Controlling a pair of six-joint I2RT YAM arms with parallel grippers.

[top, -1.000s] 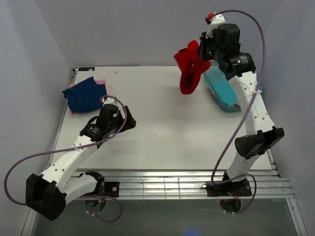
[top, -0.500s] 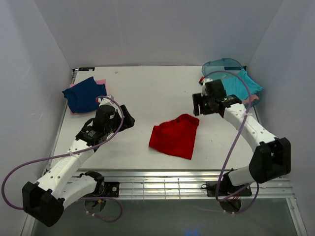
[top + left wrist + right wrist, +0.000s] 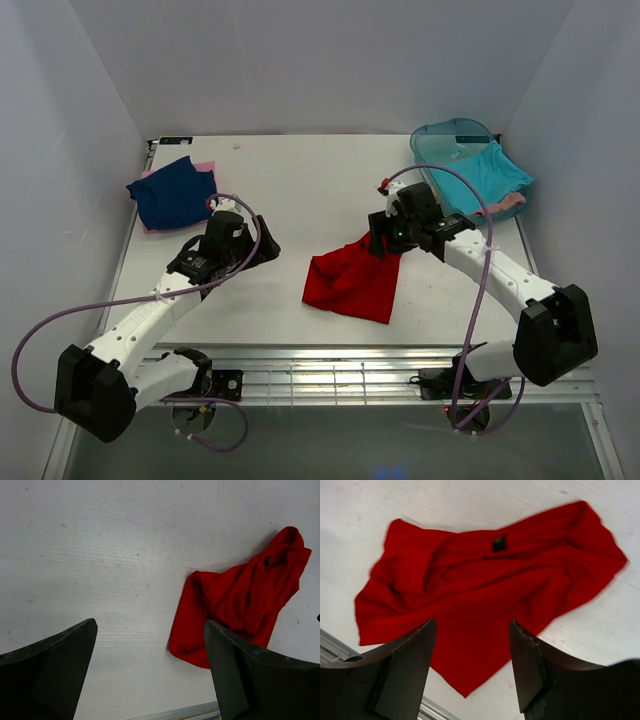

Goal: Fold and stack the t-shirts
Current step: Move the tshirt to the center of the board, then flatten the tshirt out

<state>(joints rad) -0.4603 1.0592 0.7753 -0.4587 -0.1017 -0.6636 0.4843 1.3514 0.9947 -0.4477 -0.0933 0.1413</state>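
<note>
**Red shirt lying loose on the table, both grippers released**

A bright red, crumpled cloth t-shirt (image 3: 348, 285) is lying unfolded on the white tabletop (image 3: 300, 180), near the front edge and a little right of the middle. A small dark tag (image 3: 499, 543) is showing on its rumpled upper side.

The right gripper (image 3: 388, 243) is hanging over the shirt's far right corner. In the right wrist view its two dark fingers (image 3: 407, 665) are standing apart with nothing between them, and the red cloth is spreading out on the table below. Whether the fingertips are brushing the fabric cannot be told.

The left gripper (image 3: 266, 246) is sitting to the left of the shirt, apart from it, and pointing toward it. Its jaws are spread wide and gripping nothing.

At the far left corner a folded navy blue cloth t-shirt (image 3: 172, 192) is resting on a pink cloth shirt (image 3: 207, 165) whose edges are peeking out beneath it.

At the far right a translucent teal plastic tub (image 3: 450, 130) is holding a turquoise cloth shirt (image 3: 490, 170), with a strip of pink cloth (image 3: 510, 203) showing at its near edge.
</note>
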